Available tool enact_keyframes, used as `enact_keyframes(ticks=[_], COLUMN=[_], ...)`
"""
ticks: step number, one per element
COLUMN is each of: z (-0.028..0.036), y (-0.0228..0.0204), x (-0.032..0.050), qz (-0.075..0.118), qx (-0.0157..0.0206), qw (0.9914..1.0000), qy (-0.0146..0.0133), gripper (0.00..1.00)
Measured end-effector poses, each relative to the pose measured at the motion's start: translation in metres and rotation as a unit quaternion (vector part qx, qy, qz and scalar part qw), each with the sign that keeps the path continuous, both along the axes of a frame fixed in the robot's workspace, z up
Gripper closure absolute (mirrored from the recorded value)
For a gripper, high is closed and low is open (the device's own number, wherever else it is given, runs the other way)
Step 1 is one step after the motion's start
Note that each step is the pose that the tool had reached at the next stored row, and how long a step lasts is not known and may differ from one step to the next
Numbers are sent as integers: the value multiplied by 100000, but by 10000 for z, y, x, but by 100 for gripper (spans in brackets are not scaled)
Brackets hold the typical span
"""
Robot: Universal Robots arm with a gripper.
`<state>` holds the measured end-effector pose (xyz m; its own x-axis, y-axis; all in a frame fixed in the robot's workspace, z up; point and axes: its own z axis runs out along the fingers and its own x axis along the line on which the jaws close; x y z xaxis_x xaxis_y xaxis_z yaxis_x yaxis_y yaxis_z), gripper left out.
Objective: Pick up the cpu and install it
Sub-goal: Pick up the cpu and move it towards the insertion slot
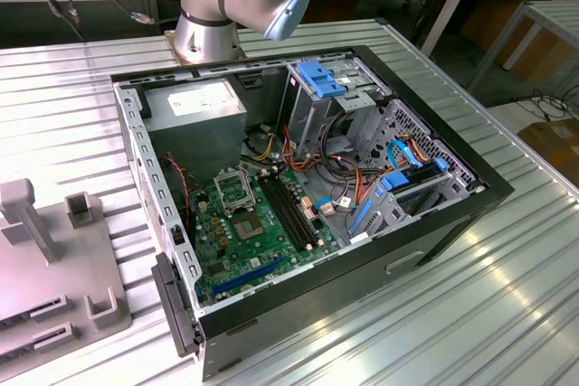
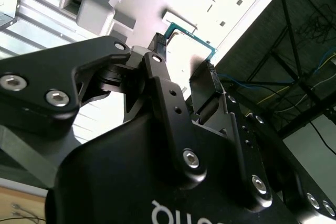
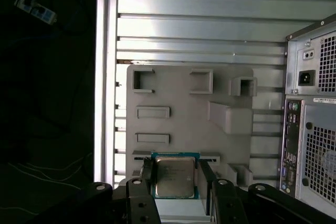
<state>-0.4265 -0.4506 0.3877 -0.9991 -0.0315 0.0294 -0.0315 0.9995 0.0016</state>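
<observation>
The tool (image 3: 176, 171) pinches the cpu (image 3: 175, 178) by two opposite edges at the grey tray (image 3: 184, 103).

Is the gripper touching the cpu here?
Yes. In the first wrist view the gripper holds the cpu above the grey tray.

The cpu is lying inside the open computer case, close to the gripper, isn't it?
Not inside the case. The cpu is held between the gripper's fingers above the grey holder plate, which sits on the ribbed metal table beside the computer case. It is close to the gripper, as you say. The first wrist view shows this.
</observation>
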Motion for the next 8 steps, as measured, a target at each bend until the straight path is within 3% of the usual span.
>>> enact_keyframes(ticks=[8], z=[0], y=[0], x=[74], qz=[1], qx=[0], qw=[100000], qy=[3], gripper=[56])
